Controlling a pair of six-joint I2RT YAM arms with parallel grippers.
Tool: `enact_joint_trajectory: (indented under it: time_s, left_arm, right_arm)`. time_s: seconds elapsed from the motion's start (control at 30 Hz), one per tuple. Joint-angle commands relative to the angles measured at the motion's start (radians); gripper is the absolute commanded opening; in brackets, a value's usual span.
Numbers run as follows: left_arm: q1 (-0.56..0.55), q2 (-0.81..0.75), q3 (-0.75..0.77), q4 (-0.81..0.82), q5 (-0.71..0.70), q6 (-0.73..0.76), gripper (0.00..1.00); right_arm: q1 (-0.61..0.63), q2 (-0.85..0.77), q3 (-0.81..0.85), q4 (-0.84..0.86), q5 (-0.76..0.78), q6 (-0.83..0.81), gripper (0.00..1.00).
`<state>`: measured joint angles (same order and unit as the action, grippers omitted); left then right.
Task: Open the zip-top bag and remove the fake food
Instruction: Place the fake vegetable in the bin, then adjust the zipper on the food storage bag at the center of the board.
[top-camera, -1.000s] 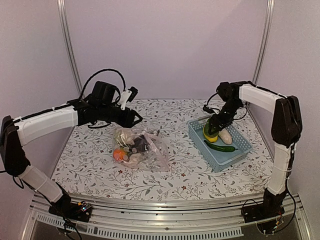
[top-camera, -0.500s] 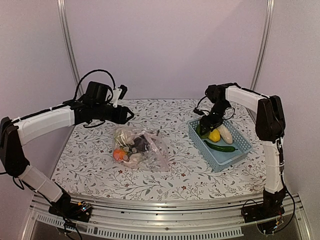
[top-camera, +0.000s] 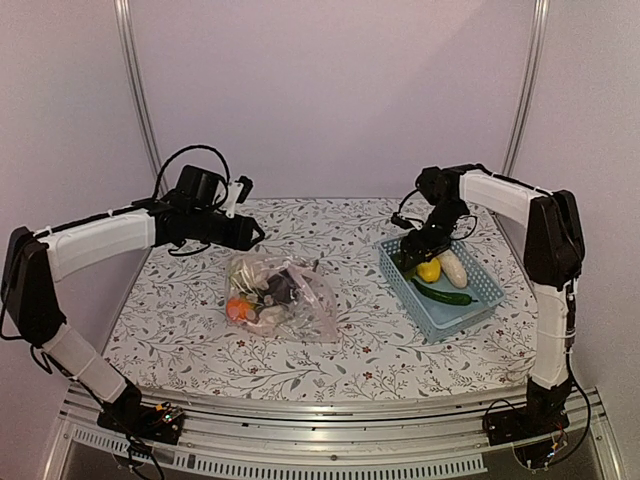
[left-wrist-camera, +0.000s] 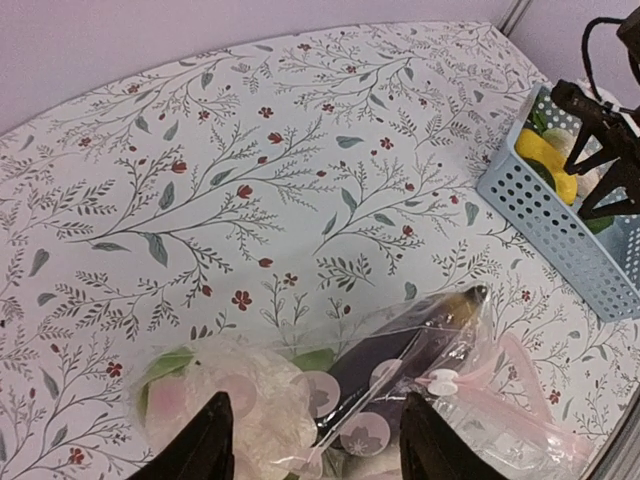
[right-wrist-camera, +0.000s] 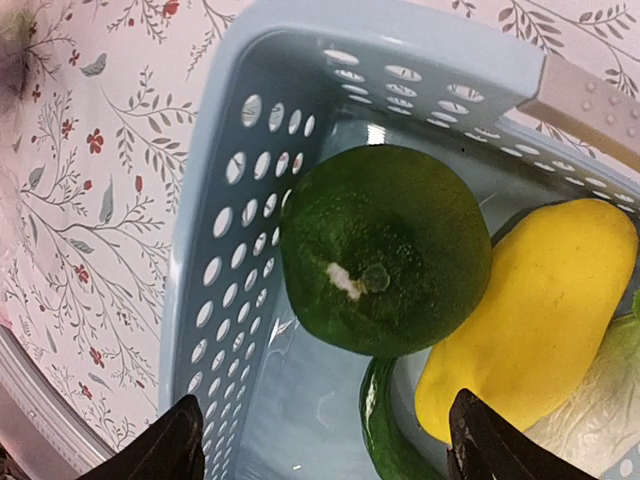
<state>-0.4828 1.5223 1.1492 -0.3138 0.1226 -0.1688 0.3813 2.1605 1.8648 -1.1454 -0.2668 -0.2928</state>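
Top external view has the bag lying mid-table with food inside, the left gripper spread and empty above its far edge, and the right gripper wide apart, empty, over the green fruit in the basket.

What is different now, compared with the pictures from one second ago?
The right gripper opened over the blue basket and let go; a green round fruit and a yellow piece lie under it. The left gripper, open, drew back a little to the left above the zip-top bag. The bag did not move.
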Motion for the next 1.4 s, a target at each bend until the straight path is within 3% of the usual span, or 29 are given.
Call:
enact_joint_trajectory:
  time_s: [0.0,0.27,0.53,0.7,0.8,1.0,1.37]
  left_arm:
    - [0.024,0.028,0.034,-0.049,-0.004,-0.001,0.56]
    - [0.038,0.072,0.074,-0.173,-0.023,0.024,0.59]
    - [0.042,0.047,0.094,-0.248,-0.018,0.027,0.62]
    - [0.009,0.034,0.133,-0.237,0.211,-0.094,0.59]
    - [-0.085,0.035,0.181,-0.258,0.171,-0.200,0.59]
    - [-0.275,0.185,0.478,-0.634,-0.095,-0.267,0.59]
    - [-0.363,0.343,0.545,-0.678,-0.183,-0.378,0.54]
  right_arm:
    - [-0.001,-0.159,-0.076,0.045,-0.032,-0.010,0.80]
    - [0.111,-0.356,-0.230,0.183,-0.182,0.003,0.68]
    - [0.336,-0.217,-0.190,0.240,-0.270,0.068,0.56]
    - [0.363,-0.099,-0.127,0.308,-0.300,0.162,0.50]
    - [0.360,-0.074,-0.122,0.305,-0.313,0.197,0.50]
    - [0.321,-0.174,-0.205,0.320,-0.292,0.156,0.54]
    - [0.286,-0.219,-0.260,0.359,-0.350,0.172,0.57]
